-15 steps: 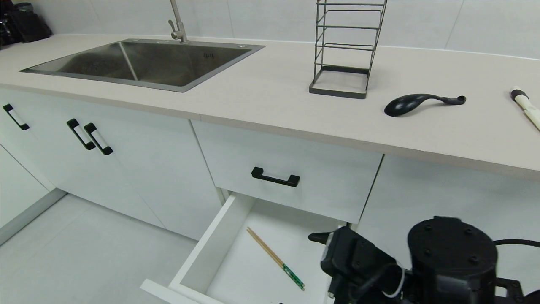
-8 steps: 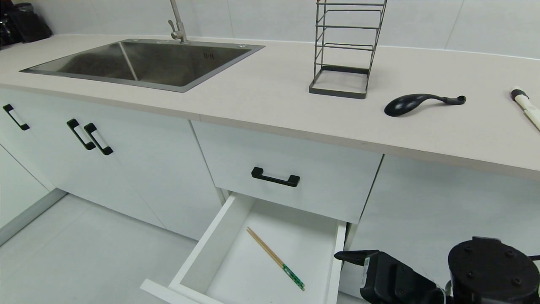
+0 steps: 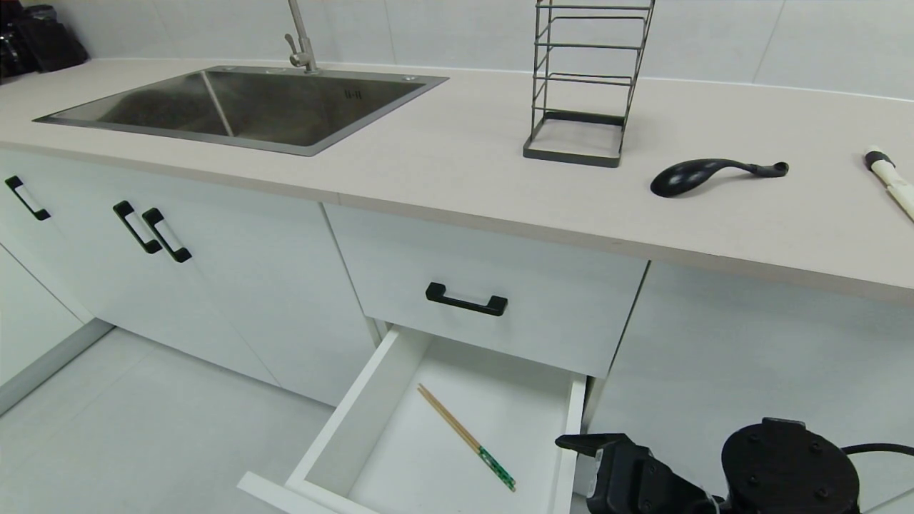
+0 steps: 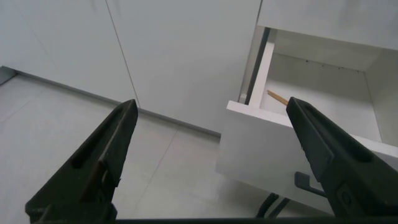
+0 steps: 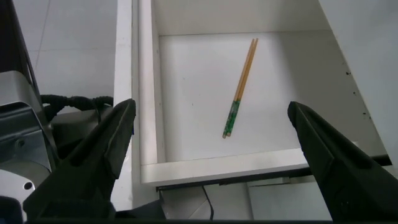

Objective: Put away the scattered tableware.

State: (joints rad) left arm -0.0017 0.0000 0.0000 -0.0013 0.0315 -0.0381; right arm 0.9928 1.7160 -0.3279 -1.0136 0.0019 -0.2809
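Note:
A pair of wooden chopsticks (image 3: 468, 437) with green ends lies inside the open lower drawer (image 3: 355, 422). On the counter rest a black spoon (image 3: 703, 173) and a white-handled utensil (image 3: 891, 182) at the right edge. My right gripper (image 5: 211, 155) hangs open above the drawer's front end (image 5: 224, 168), holding nothing, with the chopsticks (image 5: 240, 89) below it. The right arm (image 3: 643, 482) sits low, beside the drawer's right front corner. My left gripper (image 4: 211, 155) is open and holds nothing, low on the drawer's left side (image 4: 249, 127), where a chopstick tip (image 4: 277, 97) peeks out.
A dark wire rack (image 3: 585, 78) stands on the counter behind the spoon, and a steel sink (image 3: 243, 107) with a tap lies to the left. The upper drawer with its black handle (image 3: 466, 300) is closed. Closed cabinet doors (image 3: 178, 271) line the left.
My right arm has drawn back from over the drawer's right side to lower and further right, then eased slightly left. The chopsticks and counter items have not moved.

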